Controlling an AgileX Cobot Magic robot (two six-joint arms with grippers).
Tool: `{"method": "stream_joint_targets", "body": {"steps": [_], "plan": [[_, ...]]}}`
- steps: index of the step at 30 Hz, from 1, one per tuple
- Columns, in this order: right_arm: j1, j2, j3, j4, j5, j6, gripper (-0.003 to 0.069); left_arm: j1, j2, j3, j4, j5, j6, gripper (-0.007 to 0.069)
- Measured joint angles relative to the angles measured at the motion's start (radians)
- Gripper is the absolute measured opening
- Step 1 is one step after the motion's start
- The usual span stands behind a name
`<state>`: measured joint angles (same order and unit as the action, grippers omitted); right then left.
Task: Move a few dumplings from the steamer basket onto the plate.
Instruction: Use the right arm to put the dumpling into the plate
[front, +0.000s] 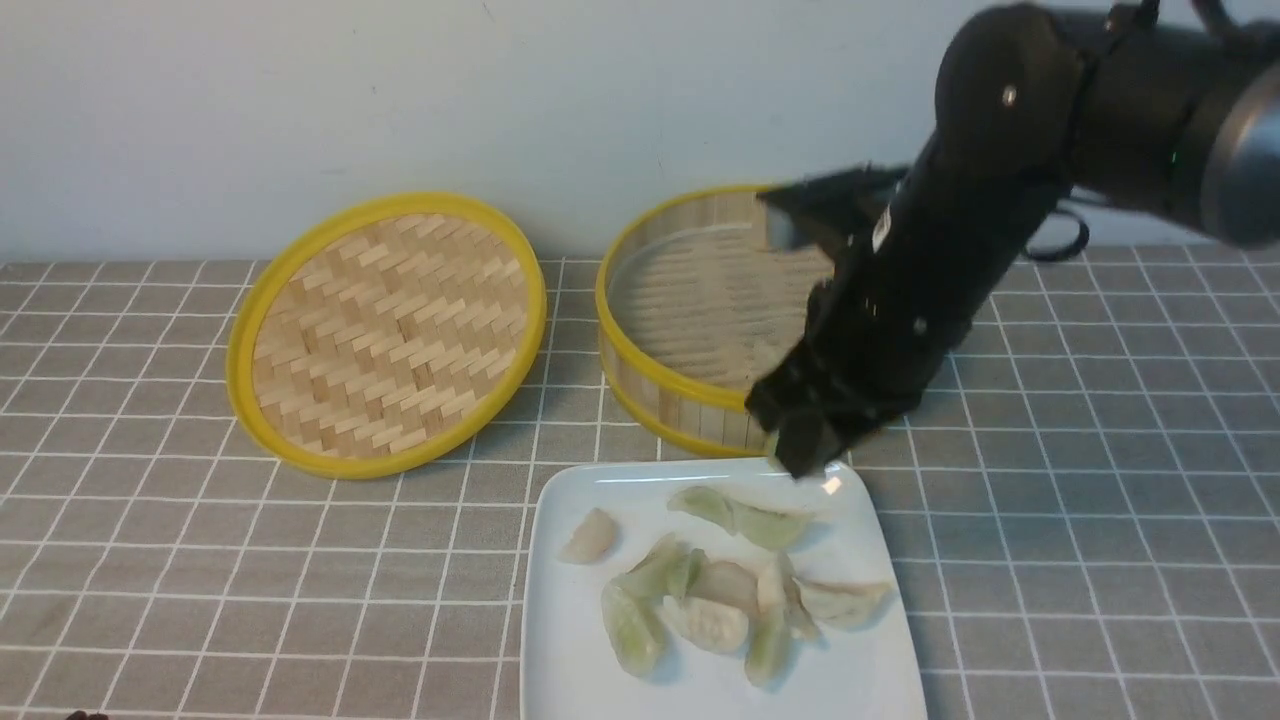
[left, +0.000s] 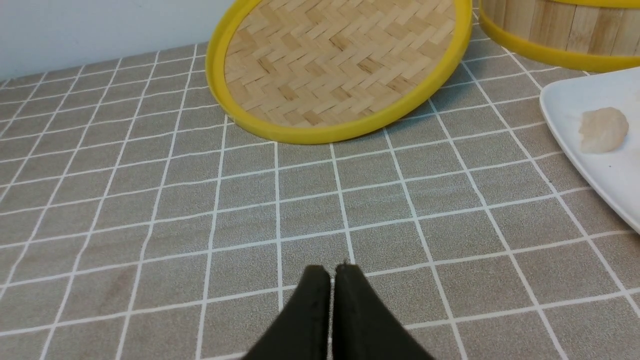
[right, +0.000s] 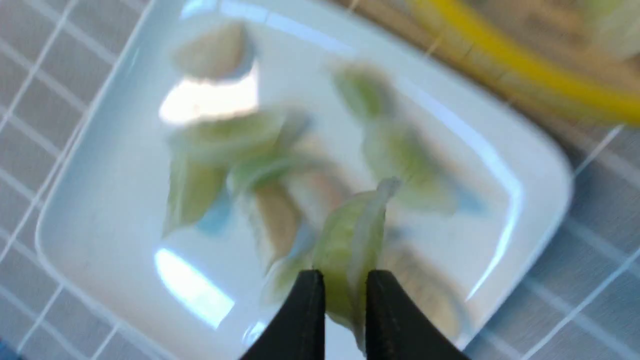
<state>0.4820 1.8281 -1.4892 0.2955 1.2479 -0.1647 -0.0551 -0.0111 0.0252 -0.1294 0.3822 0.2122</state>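
The white square plate (front: 560, 640) at the front holds several dumplings (front: 700, 600), green and pinkish-beige. The steamer basket (front: 640, 385) stands behind it; a pale green dumpling lies inside the basket. My right gripper (front: 800, 462) hangs over the plate's far edge, shut on a pale green dumpling (right: 350, 240) held above the blurred plate (right: 95, 220). My left gripper (left: 332, 272) is shut and empty, low over the tablecloth. Its view shows a beige dumpling (left: 602, 129) on the plate's corner (left: 615, 175).
The flat woven lid (front: 385, 330) with a yellow rim lies tilted to the left of the basket, also in the left wrist view (left: 340, 65). A grey checked cloth (front: 200, 560) covers the table. A pale wall stands behind.
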Motion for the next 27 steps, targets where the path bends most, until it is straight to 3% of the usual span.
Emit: {"method": "stream_joint_targets", "body": {"steps": [6,12,15,18,20,22,25,27], "plan": [[0.118,-0.028,0.176,-0.005,-0.013,0.114,0.0079,0.0,0.0,0.0,0.0,0.0,0.0,-0.0005],[0.202,-0.028,0.19,-0.03,-0.061,0.165,0.0107,0.0,0.0,0.0,0.0,0.0,0.0,-0.0005],[0.227,-0.028,0.19,-0.029,-0.112,0.156,0.0154,0.0,0.0,0.0,0.0,0.0,0.0,-0.0005],[0.24,-0.019,0.19,-0.012,-0.185,0.134,0.0281,0.0,0.0,0.0,0.0,0.0,0.0,-0.0005],[0.24,-0.01,0.19,-0.011,-0.197,0.132,0.0315,0.0,0.0,0.0,0.0,0.0,0.0,-0.0005],[0.24,0.015,0.19,-0.02,-0.205,0.129,0.0398,0.0,0.0,0.0,0.0,0.0,0.0,-0.0005],[0.24,0.015,0.187,-0.039,-0.198,0.13,0.0411,0.0,0.0,0.0,0.0,0.0,0.0,-0.0005],[0.24,-0.001,0.17,-0.053,-0.18,0.138,0.0374,0.0,0.0,0.0,0.0,0.0,0.0,-0.0005]]}}
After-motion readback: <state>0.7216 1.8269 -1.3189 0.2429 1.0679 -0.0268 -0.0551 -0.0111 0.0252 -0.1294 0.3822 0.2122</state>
